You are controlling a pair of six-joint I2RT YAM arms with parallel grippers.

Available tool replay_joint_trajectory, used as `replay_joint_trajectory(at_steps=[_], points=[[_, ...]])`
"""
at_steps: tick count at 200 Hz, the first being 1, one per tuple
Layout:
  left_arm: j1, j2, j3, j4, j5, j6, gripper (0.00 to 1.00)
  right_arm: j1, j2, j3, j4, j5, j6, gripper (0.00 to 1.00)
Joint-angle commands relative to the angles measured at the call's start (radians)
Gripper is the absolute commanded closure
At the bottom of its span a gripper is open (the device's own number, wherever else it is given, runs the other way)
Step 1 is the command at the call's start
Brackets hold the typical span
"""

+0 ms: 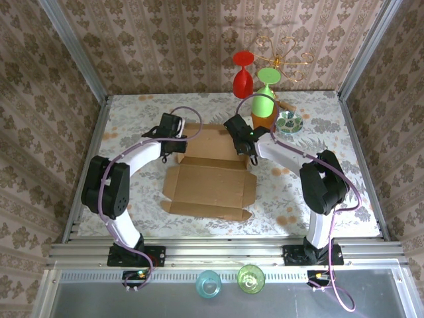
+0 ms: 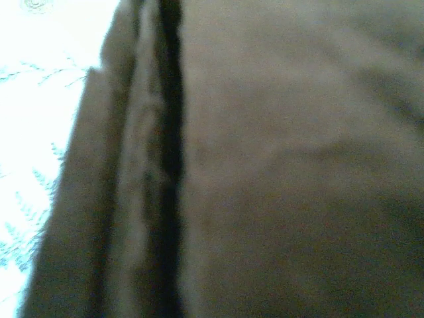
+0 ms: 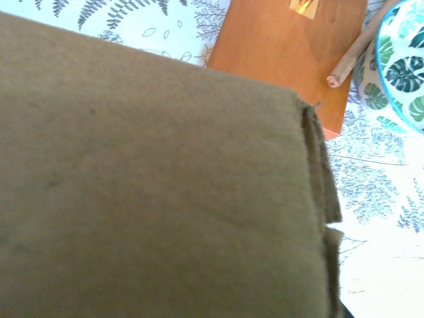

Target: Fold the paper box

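Floral-print tabletop (image 1: pixel 132 119), mid-frame: plain brown corrugated cardboard mailer box (image 1: pixel 209 185) | we judge rear walls raised, front panel and flaps flat, unfolded | left gripper (image 1: pixel 167 156) at frame-left wall, we can't tell opening | right gripper (image 1: pixel 250 158) closed at frame-right wall, hold unconfirmed

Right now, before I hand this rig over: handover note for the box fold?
Left gripper: at the far-left corner of the paper box; open or shut unclear.
Right gripper: shut at the far-right corner; grip unconfirmed.
Box lies on the table; far section looks partly raised, near panel and flaps flat.
Done: far side walls seem started.
Left: finish walls, close near panel, tuck tabs.
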Motion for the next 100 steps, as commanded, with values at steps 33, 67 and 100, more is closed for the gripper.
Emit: replay_joint_trajectory(at_steps=[33, 67, 100], points=[[0.072, 0.042, 0.012, 0.028, 0.285, 0.068, 0.75, -0.014, 0.046, 0.075, -0.088, -0.152, -0.065, 1.0], [0.072, 0.053, 0.018, 0.004, 0.298, 0.09, 0.81, -0.016, 0.064, 0.102, -0.109, -0.17, -0.046, 1.0], [0.066, 0.065, 0.029, -0.033, 0.201, 0.088, 0.91, -0.016, 0.069, 0.113, -0.114, -0.193, -0.039, 1.0]])
